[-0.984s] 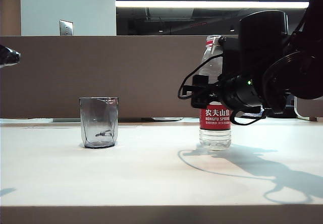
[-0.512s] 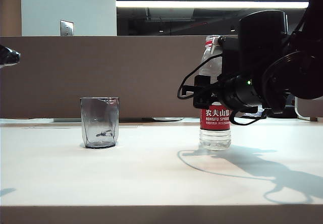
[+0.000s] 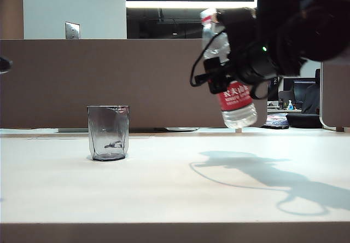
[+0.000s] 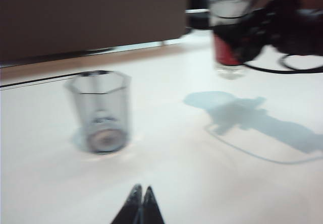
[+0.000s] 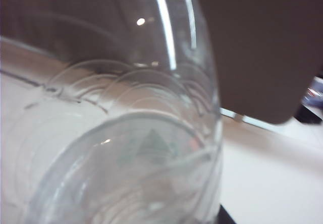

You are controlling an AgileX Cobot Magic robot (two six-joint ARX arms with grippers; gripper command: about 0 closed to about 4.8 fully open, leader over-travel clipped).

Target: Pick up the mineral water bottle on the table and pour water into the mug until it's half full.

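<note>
One bottle [image 3: 229,73] was pinched mid-body by the right pincer [image 3: 221,79], lifted clear of the bench [image 3: 164,188], tilted, well right of the mug [image 3: 108,132]. Left pincer [image 4: 140,204] was pressed together near the mug. Thin, slippery, crushable plastic was judged best gripped at the label.

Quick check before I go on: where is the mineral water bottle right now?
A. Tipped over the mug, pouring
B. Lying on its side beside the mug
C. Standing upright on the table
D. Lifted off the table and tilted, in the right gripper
D: the mineral water bottle hangs tilted above the table in the right gripper, well right of the mug.
</note>
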